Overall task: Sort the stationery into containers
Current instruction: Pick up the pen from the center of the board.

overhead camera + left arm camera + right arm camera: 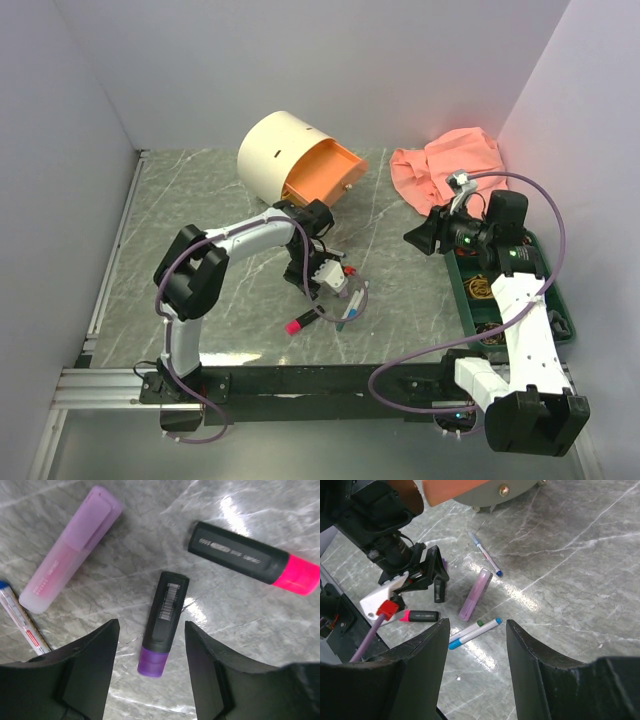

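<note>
Your left gripper (151, 630) hangs spread over the purple-capped highlighter (165, 615) on the table (145, 540) — nothing gripped yet. Other pens (474, 629) lie loose beside it; the orange drawer (325, 172) shows nothing inside — sorting looks barely begun.

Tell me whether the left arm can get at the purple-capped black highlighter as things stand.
Probably yes: the left end effector hangs open over the purple-capped highlighter, straddling it, with nothing lying between.
</note>
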Controlling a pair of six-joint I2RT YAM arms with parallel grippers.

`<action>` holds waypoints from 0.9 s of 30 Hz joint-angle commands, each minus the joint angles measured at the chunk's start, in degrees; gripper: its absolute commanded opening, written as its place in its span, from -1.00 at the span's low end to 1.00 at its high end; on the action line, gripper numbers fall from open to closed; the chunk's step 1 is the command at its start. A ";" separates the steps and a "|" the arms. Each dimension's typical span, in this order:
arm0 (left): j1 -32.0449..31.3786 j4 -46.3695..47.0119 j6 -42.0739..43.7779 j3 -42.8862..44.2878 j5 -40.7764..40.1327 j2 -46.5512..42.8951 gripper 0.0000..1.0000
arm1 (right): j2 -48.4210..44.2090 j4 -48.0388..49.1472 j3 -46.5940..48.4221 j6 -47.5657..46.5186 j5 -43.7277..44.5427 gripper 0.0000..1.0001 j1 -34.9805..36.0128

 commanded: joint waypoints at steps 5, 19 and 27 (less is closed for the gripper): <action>-0.87 3.11 -3.27 -1.60 -2.78 1.59 0.13 | 0.44 0.84 1.18 -1.45 -1.20 0.12 -0.57; -0.79 7.69 -7.57 -7.14 -6.82 1.50 -0.47 | 0.09 1.89 -0.49 -0.48 -1.02 0.10 -0.75; -0.79 -0.57 -11.27 -0.85 -2.61 -6.91 -0.85 | 0.88 -1.18 2.49 -2.50 -0.49 0.07 -1.09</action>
